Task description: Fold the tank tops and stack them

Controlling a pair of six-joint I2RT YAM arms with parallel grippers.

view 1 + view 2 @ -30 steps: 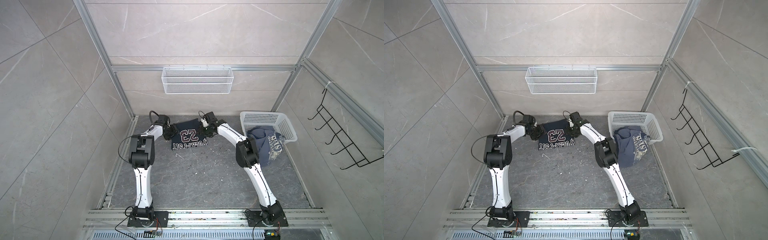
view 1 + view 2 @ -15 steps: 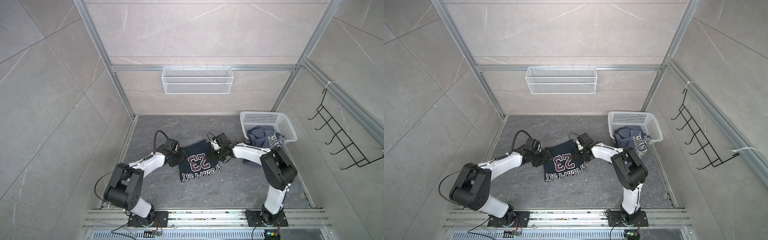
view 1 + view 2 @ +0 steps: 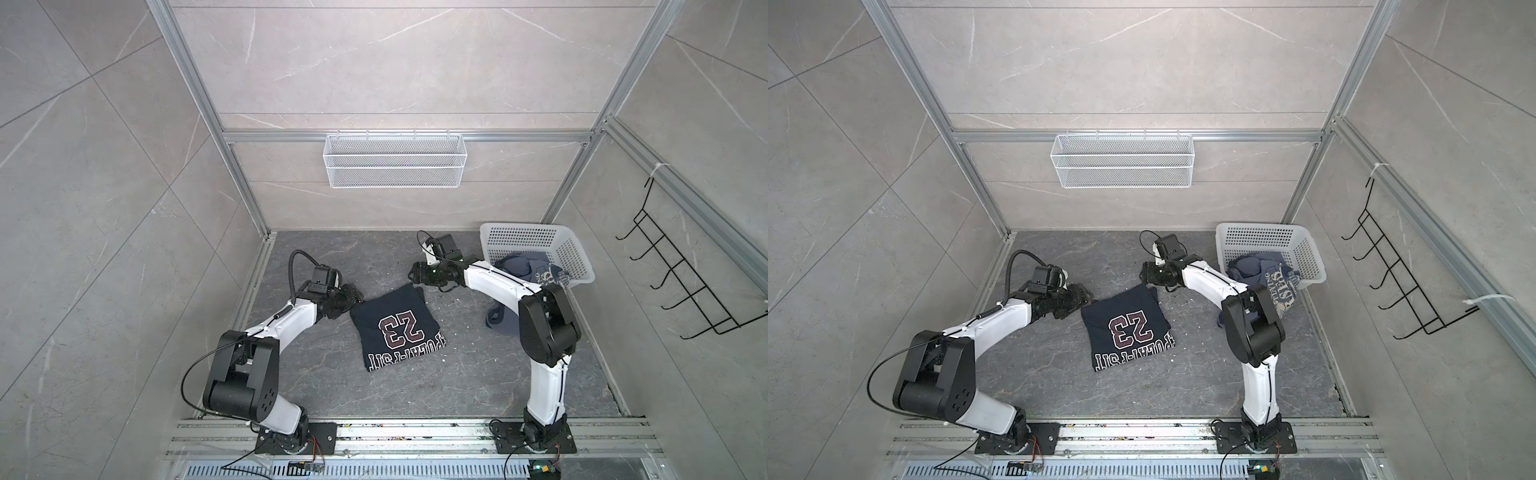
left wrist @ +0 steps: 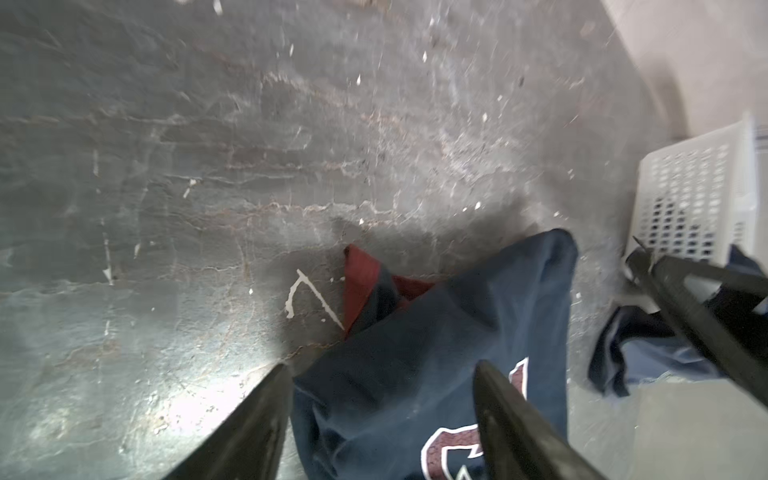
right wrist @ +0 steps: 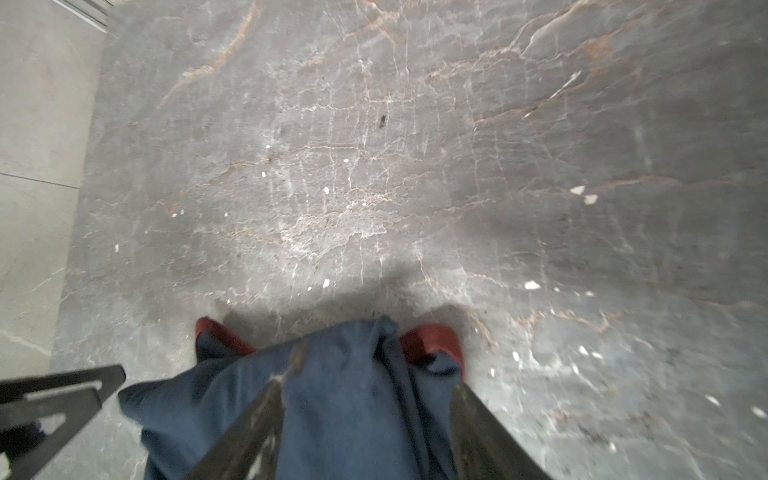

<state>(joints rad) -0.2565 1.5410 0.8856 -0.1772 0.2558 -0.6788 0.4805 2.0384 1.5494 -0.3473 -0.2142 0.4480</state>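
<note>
The navy tank top (image 3: 397, 330) (image 3: 1127, 328) with the maroon "23" lies folded on the floor, print up. My left gripper (image 3: 356, 297) (image 3: 1086, 295) stands open at its far left corner. In the left wrist view the fingers (image 4: 498, 399) are wide apart over the navy cloth (image 4: 436, 340). My right gripper (image 3: 412, 275) (image 3: 1144, 274) is open just beyond the far right corner, its jaws apart above the cloth (image 5: 345, 374). The slate-blue tank top (image 3: 536, 270) (image 3: 1266, 282) hangs out of the basket (image 3: 536, 239) (image 3: 1266, 235) onto the floor.
A wire shelf (image 3: 395, 166) hangs on the back wall. A black hook rack (image 3: 685, 286) is on the right wall. Aluminium rails run along the floor's front edge (image 3: 415, 432). The basket (image 4: 698, 199) stands in the far right corner.
Both arms dragged the navy tank top from the back of the floor toward the middle. It now lies still, and both grippers have drawn back off its far corners.
</note>
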